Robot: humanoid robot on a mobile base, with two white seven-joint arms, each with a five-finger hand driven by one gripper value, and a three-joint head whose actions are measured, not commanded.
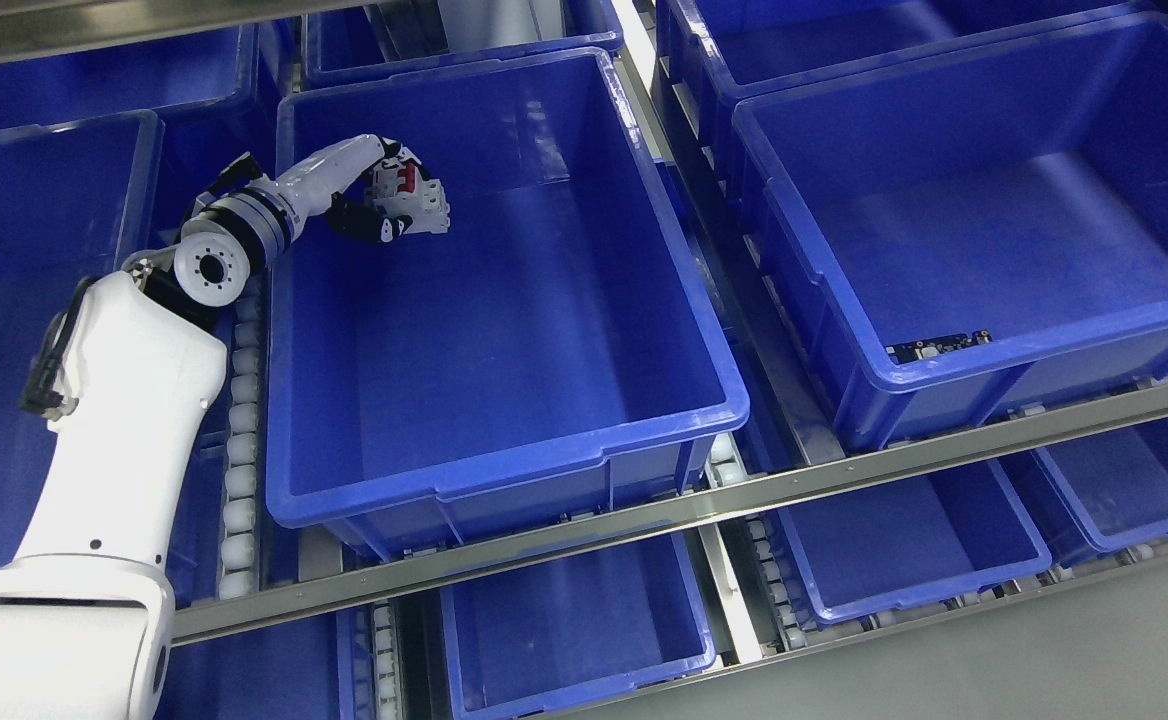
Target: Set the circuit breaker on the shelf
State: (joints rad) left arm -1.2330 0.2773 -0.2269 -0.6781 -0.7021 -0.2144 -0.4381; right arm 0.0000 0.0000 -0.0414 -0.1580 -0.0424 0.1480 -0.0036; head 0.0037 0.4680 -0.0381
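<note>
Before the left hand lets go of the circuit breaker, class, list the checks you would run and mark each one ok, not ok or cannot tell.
1. Circuit breaker held in the left hand: ok.
2. Hand inside the middle blue bin: ok.
3. Bin floor below bare: ok.
4. Breaker resting on the floor: cannot tell.
5. Forearm clear of the bin's left rim: cannot tell.
6. Right hand out of the way: ok, not in view.
</note>
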